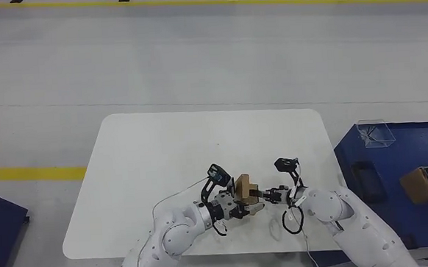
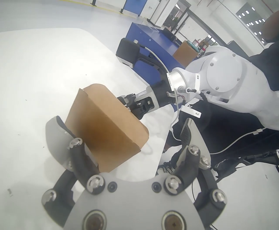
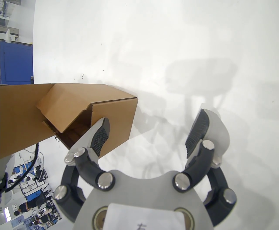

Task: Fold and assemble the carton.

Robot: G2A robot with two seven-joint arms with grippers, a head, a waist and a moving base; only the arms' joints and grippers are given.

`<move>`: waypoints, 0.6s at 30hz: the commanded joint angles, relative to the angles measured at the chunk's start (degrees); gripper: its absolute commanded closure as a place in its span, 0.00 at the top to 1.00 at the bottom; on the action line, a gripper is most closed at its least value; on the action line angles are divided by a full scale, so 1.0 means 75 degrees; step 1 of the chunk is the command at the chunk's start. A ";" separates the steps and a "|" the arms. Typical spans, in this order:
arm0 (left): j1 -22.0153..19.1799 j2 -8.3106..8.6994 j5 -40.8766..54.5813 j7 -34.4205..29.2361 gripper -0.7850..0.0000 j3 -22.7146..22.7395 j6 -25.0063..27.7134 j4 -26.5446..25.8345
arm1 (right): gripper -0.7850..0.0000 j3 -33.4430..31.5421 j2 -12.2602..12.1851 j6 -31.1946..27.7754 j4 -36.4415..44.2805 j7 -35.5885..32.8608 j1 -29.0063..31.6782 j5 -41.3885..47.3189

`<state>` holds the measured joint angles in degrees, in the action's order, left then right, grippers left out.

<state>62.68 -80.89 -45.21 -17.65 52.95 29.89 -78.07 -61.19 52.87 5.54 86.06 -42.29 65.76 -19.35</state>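
Observation:
A small brown carton (image 1: 244, 185) stands on the white table (image 1: 172, 173) near its front edge, between my two arms. In the left wrist view the carton (image 2: 104, 122) sits inside my open left gripper (image 2: 122, 124), resting against one finger (image 2: 57, 132); the other finger stands well off it. My right gripper (image 3: 152, 118) is open too, with one pad (image 3: 100, 133) against the carton's (image 3: 113, 113) side panel, by its open end, where a flap (image 3: 61, 104) is bent inward. From the left wrist, the right gripper (image 2: 134, 106) shows at the carton's far side.
A blue cabinet (image 1: 393, 174) stands right of the table, with a clear plastic bin (image 1: 374, 132) and a cardboard box (image 1: 427, 181) on it. The table's back and left parts are bare white surface. Cables (image 1: 289, 221) hang by the front edge.

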 commanded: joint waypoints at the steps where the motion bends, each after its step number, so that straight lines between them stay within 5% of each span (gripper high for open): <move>1: 0.0073 0.0020 -0.0105 0.0085 1.00 0.0051 -0.0106 -0.0098 | 1.00 -0.0131 -0.0023 -0.0043 0.0030 -0.0077 0.0038 0.0019; 7: 0.0313 0.0095 -0.0251 0.0236 1.00 0.0239 -0.0189 -0.0484 | 1.00 -0.0635 -0.0105 0.0043 0.0058 -0.0237 0.0179 0.0104; 18: 0.0383 0.0075 -0.0659 0.0358 1.00 -0.0062 -0.0373 -0.0905 | 1.00 0.0243 0.0216 0.0526 -0.0368 0.0251 -0.0277 -0.0261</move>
<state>65.76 -80.27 -50.28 -14.78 52.83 27.10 -84.89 -59.65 54.37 9.64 83.52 -40.38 63.90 -21.26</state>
